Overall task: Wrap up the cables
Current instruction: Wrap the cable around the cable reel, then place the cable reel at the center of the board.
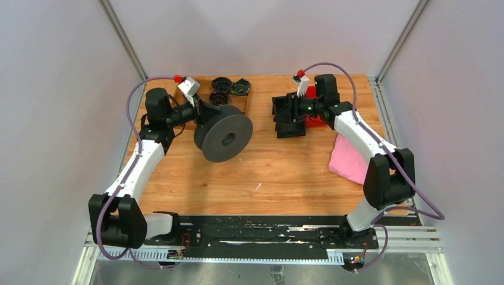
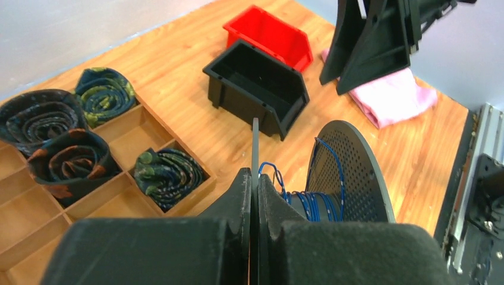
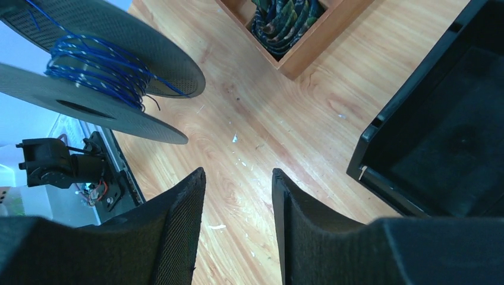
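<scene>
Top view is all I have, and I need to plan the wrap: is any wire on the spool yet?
Observer: Yes, blue wire lies in loose coils round the spool hub.
Operator: How does the left tool hold it?
Observer: The left tool is shut on one flange's rim.
Operator: And the right tool?
Observer: The right tool is open and empty, over the table beside the black bin.

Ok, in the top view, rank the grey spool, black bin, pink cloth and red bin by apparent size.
1. Grey spool, clearly largest.
2. Black bin and pink cloth look about alike; the right arm hides part of the cloth, so unranked.
3. Red bin, smallest showing, though mostly hidden behind that arm.
</scene>
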### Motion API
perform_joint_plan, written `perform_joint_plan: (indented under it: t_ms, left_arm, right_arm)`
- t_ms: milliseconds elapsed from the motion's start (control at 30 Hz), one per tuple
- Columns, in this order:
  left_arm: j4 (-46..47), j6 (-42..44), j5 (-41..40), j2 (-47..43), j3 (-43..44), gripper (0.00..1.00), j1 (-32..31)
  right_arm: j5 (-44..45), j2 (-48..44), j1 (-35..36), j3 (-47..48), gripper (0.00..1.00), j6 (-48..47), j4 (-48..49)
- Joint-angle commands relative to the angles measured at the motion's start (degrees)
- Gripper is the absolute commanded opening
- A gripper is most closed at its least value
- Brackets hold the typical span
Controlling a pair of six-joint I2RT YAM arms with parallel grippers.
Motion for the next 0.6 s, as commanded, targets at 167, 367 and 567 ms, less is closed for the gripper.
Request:
perform_joint_plan:
  t_ms: [167,367,567]
  left_arm:
    - [-4.5,3.3,9.7,-0.3,6.0,0.00,0.1]
    - [10.5,-18.7,10.4,2.7,6.2,0.00,0.1]
    - [10.8,-35.0,2.1,4.6,9.3,0.00,0.3]
  right_arm:
    - [-4.0,-0.8,0.4,5.0,0.46,-3.6,-1.7]
    - [-3.8,0.1,0.2,5.8,0.47,-3.5,-2.4]
    - [-0.2,-1.3,-1.7,5.4,0.47,-4.3,-5.1]
